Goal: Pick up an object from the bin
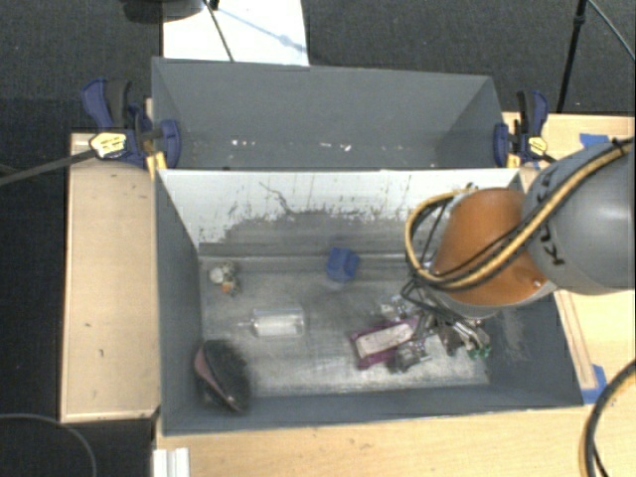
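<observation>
Fingers (425,338), open or closed unclear, just right of the flat purple packet (381,344).

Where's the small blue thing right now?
The small blue thing lies mid-bin at the back wall in the camera view, behind the clear bottle and purple packet.

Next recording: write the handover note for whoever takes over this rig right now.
Hand: low in the right part of the bin, at a purple-and-white flat packet; whether it holds anything cannot be told.
Elsewhere: small blue piece by the back wall, clear bottle left of centre, dark rounded thing front left, small brownish piece back left.
Done: nothing is seen lifted.
Left: grasp one thing and raise it out of the bin.
</observation>
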Controlling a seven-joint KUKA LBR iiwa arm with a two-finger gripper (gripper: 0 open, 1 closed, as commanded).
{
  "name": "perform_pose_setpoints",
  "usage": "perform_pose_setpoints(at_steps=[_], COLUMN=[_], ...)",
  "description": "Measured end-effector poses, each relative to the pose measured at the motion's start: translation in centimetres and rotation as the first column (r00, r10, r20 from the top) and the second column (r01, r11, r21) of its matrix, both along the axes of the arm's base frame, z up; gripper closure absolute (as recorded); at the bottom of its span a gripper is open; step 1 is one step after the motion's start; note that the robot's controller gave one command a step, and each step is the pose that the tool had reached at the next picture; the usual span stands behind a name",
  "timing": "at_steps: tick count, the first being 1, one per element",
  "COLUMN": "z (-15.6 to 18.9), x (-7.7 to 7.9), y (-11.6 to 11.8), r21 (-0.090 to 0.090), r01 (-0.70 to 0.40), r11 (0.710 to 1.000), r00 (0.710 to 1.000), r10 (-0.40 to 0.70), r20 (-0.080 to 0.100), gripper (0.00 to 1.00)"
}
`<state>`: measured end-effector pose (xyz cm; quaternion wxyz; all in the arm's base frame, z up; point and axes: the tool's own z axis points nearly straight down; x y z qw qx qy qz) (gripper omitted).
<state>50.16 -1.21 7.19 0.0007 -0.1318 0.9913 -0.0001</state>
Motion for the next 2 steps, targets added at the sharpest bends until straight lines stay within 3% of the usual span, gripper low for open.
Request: perform_pose_setpoints(at_steps=[1,2], z=[10.8,16.2], x=[0.2,0.1], y=[-0.3,-0.4], r21=[0.000,0.000], r01=[-0.016,0.028], r11=[1.000,1.000], r00=[1.000,1.000], r10=[0.016,-0.028], r20=[0.007,0.006], gripper=[1.00,1.00])
